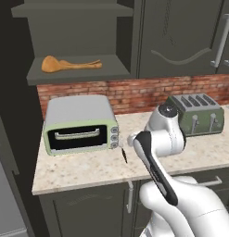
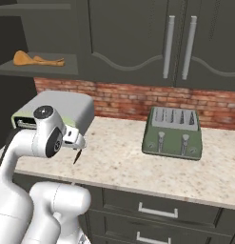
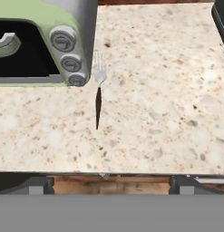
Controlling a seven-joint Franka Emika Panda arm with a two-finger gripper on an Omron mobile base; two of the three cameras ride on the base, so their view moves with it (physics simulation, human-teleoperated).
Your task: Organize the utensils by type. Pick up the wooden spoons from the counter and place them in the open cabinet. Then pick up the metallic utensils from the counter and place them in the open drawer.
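The gripper (image 3: 106, 183) sits at the bottom edge of the hand view with its two dark finger tips (image 3: 36, 185) set wide apart, spread fully, holding nothing and touching nothing. It hangs above the beige speckled counter (image 3: 168, 113). In the upper middle of the hand view, a small silver fork (image 3: 100, 72) lies on the counter just beside the knobs of the pale green toaster oven (image 3: 63, 41); its dark handle (image 3: 98, 108) lies below the tines in the frame. In the left base view's upper left, the two wooden spoons (image 1: 69, 65) rest on the open cabinet's shelf (image 1: 79, 74). A green toaster (image 2: 173, 131) stands at right in the right base view.
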